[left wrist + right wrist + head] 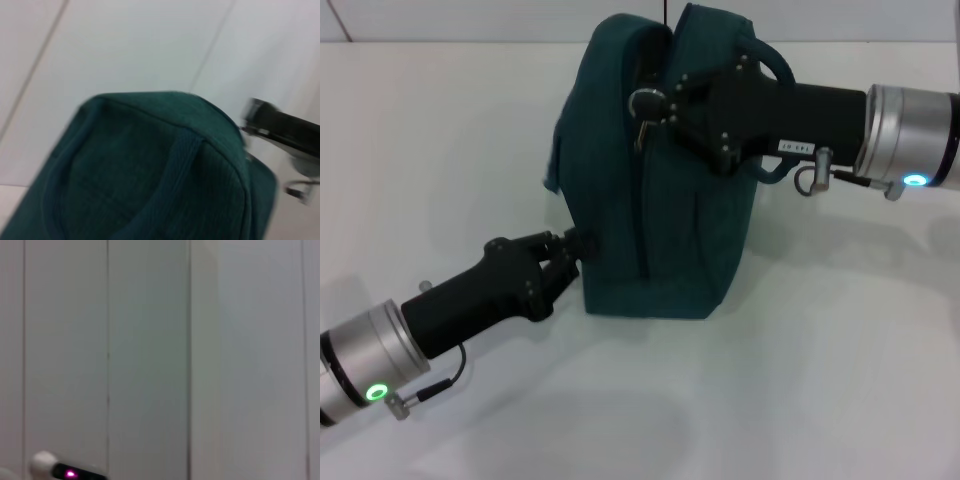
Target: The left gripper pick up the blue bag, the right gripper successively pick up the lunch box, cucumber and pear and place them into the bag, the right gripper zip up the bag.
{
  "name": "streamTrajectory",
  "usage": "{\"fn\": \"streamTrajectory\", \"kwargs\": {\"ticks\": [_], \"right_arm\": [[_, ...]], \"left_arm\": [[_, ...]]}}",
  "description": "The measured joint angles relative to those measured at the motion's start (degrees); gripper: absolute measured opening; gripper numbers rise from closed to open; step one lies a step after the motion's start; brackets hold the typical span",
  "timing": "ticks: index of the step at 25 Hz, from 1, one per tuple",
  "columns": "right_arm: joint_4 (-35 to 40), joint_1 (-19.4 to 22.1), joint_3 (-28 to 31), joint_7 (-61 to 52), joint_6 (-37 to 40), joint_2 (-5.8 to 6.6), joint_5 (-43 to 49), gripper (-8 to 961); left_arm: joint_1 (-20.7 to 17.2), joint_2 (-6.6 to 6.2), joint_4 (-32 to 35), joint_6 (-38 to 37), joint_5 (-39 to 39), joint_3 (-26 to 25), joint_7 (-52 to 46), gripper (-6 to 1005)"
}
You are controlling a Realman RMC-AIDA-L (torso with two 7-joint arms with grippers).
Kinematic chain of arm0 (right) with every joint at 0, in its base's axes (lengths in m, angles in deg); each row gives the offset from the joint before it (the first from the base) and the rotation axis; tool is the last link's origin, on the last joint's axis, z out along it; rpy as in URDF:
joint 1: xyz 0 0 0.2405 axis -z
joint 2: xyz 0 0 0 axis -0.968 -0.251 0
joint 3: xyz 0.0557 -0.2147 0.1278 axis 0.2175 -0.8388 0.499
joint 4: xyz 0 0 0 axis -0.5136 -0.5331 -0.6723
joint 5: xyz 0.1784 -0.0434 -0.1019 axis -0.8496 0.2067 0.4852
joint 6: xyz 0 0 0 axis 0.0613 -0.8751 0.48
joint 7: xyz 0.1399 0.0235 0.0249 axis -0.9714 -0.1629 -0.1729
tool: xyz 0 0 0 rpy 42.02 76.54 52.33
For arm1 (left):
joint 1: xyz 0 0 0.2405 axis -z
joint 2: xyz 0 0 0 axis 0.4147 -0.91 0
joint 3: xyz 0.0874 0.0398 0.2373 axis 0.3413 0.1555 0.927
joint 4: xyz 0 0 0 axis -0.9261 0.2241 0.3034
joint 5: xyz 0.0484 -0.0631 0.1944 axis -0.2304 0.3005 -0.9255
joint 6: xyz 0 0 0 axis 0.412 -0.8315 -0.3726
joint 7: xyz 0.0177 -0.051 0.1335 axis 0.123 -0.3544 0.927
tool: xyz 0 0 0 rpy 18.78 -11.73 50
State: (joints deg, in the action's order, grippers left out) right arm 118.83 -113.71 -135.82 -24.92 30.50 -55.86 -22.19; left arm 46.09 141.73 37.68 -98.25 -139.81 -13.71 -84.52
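You are on the zipping step: the blue bag (655, 200) stands mid-table, right end effector (665, 105) closed on its ring pull (645, 103) at twelve o'clock, left end effector (575, 245) pinching the bag's side at eight. Next, draw the pull along.

You find only a small white label (796, 147) on the right arm; its print is too small to read.

**Even, soft light; blur at the wrists**

Bright, diffuse light falls from overhead on the white table (820, 400), leaving only faint grey shadows beneath the blue bag (660, 220) and both arms. No hard glare shows. The head view is reasonably crisp. The left wrist view is smeared with blur; the right wrist view is soft, greyish and lined with dark vertical seams.
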Motion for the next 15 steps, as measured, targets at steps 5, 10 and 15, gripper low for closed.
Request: {"fn": "streamTrajectory", "kwargs": {"ticks": [5,10,15], "right_arm": [[-0.02,0.26,0.81,1.34,-2.75,-0.02,-0.03,41],[-0.02,0.52,0.84,2.05,-3.79,-0.14,-0.1,41],[0.04,1.38,0.84,2.07,-3.57,-0.13,-3.2,42]], "left_arm": [[-0.48,-0.24,0.22,-1.91,-0.68,3.35,2.97,75],[-0.46,-0.35,0.22,-2.27,-0.68,4.85,4.1,61],[-0.42,-0.35,0.28,-2.29,-1.12,4.88,4.34,60]]}}
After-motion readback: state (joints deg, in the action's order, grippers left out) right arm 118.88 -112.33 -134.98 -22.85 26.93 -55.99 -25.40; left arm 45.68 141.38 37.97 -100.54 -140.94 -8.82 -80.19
